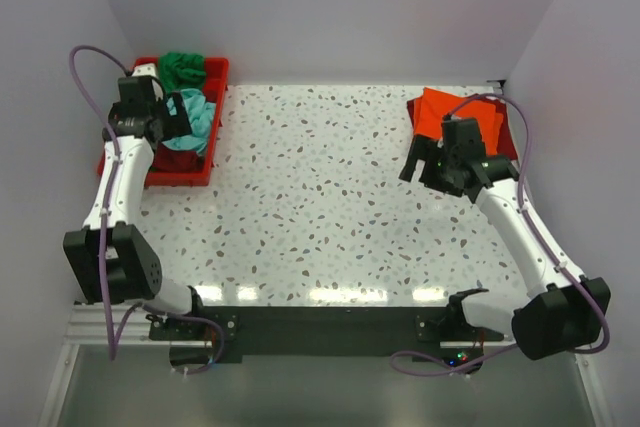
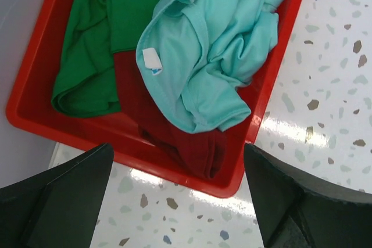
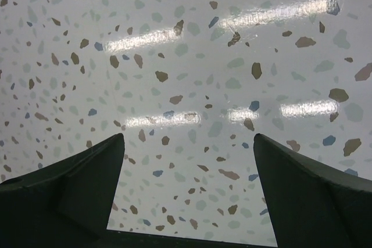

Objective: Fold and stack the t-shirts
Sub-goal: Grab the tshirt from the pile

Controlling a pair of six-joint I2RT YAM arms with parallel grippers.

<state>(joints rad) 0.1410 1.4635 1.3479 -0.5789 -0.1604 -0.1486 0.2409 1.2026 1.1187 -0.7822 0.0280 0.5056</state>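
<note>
Spread wide with nothing between them, the fingers [image 2: 58, 201] of the left gripper [image 2: 180, 204] hang above the near rim of the red plastic tray [image 2: 35, 114]. They touch neither the tray nor the cloth. Just beyond them a light teal t-shirt [image 2: 215, 56] lies crumpled on top of the pile, a small white label [image 2: 152, 60] showing on its inner side. Under it a dark red t-shirt [image 2: 174, 137] spills toward the tray's near right corner, and a green t-shirt [image 2: 99, 45] fills the left side.

From above, the left gripper [image 1: 178, 117] sits over that tray [image 1: 180, 179] at the far left of the table, with the teal shirt [image 1: 200, 127] beside it and the green one [image 1: 182, 69] at the far end.

On the other arm, the fingers [image 3: 64, 196] of the right gripper [image 3: 186, 201] are equally wide apart and empty, held over bare speckled terrazzo tabletop [image 3: 186, 74]. In the overhead view this gripper [image 1: 425, 162] hovers at the near edge of a flat, folded bright orange t-shirt [image 1: 445, 112] lying at the table's [image 1: 320, 207] far right corner. It does not touch the cloth.
</note>
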